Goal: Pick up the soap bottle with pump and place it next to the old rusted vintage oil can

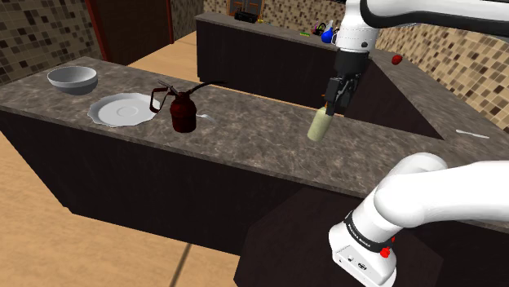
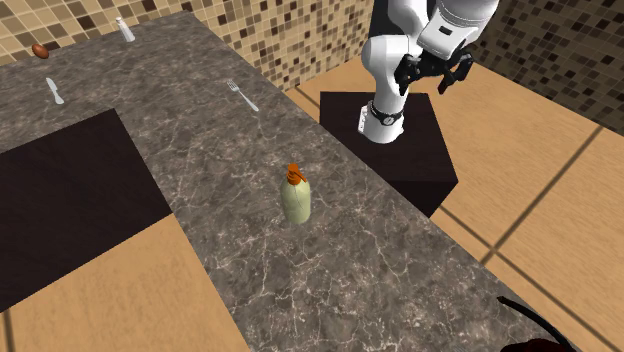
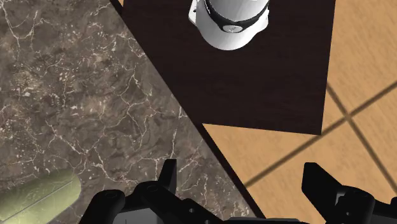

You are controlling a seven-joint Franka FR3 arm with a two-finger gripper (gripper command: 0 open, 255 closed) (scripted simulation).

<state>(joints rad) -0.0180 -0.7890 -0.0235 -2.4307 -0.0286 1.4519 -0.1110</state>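
Across a dark, white-veined stone tabletop (image 1: 269,134) set on dark cabinet fronts, a pale green soap bottle (image 1: 320,124) stands upright well back from the edge that faces the black stand (image 2: 420,160). Well apart from it on the same stone stands a dark red oil can (image 1: 183,110) with a long thin spout. Just beside the can is a white plate (image 1: 122,110), with a grey bowl (image 1: 72,77) beyond that. A fork (image 2: 240,95) and a knife (image 2: 55,92) lie farther along the surface. A brown-and-tan mosaic wall (image 2: 300,40) bounds the room, and the floor (image 2: 540,220) is tan wooden squares with dark seams.

The pincer (image 2: 437,72) hangs over the tabletop's edge by the stand, its fingers (image 3: 167,178) spread wide with nothing between them. In the wrist view the bottle lies outside one finger, untouched.

From the shoulder view the pincer covers the bottle's top. The orange pump (image 2: 293,172) is plain in the second exterior view. The wrist view cuts the bottle off at the frame edge, leaving just part of its body. The second exterior view's lower right corner crops the oil can to a dark curve. Several small coloured things on the far counter in the shoulder view are too small to name.
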